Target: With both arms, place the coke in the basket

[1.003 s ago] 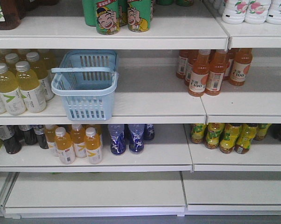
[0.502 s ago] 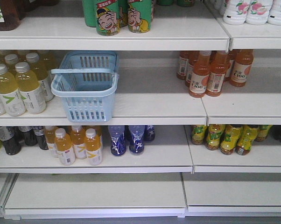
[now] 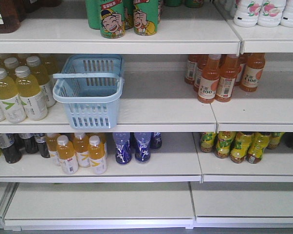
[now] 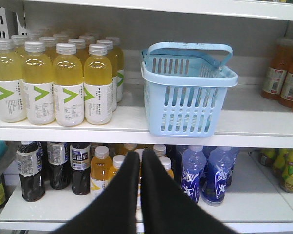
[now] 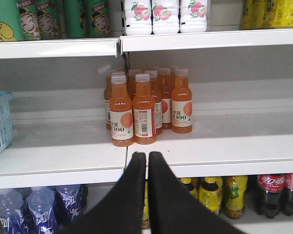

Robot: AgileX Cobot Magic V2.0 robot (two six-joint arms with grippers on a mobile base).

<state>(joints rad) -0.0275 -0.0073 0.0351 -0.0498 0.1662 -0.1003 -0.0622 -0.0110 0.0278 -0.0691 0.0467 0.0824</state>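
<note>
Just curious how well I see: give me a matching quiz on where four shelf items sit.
1. light blue slotted plastic basket
2. dark cola bottles with red labels
3. orange juice bottles with white labels
4. green cartoon-face drinks

A. top shelf
B. middle shelf, right of the basket
C. lower shelf, far right
D. middle shelf, beside pale yellow bottles

Pairs: 1-D, 2-C, 3-B, 4-A

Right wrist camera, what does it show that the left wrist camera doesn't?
Only the right wrist view shows the coke on the lower shelf, the white peach-label bottles and the shut right gripper. Only the left wrist view shows the yellow drink bottles, the dark bottles and the shut left gripper. Both show the basket, the orange bottles and the blue bottles.
</note>
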